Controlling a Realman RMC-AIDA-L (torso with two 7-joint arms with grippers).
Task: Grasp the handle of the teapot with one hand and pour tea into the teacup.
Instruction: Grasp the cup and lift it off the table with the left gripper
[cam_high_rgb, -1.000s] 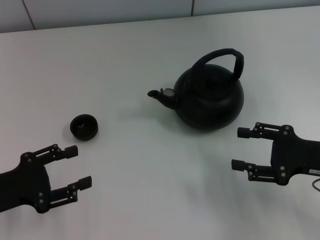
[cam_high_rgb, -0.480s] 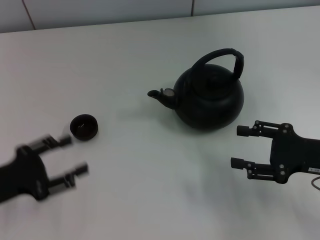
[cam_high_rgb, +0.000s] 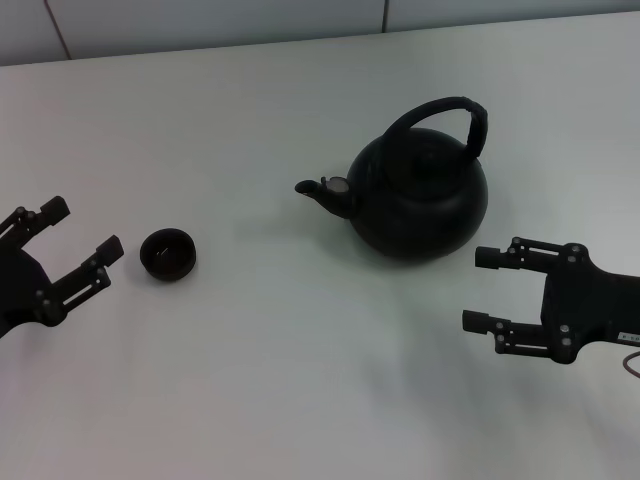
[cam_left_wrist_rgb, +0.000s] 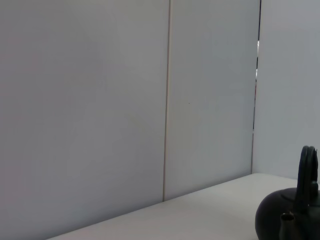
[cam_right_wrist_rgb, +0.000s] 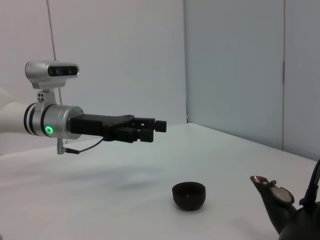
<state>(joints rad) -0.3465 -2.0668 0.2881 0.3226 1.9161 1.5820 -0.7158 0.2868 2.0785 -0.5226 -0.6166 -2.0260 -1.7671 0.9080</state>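
Nothing done yet: both grippers, left (cam_high_rgb: 73, 243) and right (cam_high_rgb: 484, 291), hang spread apart; teapot (cam_high_rgb: 420, 195) untouched, cup (cam_high_rgb: 167, 254) probably empty.

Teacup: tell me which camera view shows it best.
The right wrist view shows the teacup best: near and side-on, standing on the table apart from the teapot. The head view shows it from above, small, with its dark inside, beside the open left gripper. The left wrist view misses it entirely.

Your left gripper (cam_high_rgb: 82, 228) has swung outward and farther from you, jaws apart, seemingly level with the teacup (cam_high_rgb: 167, 254) now.
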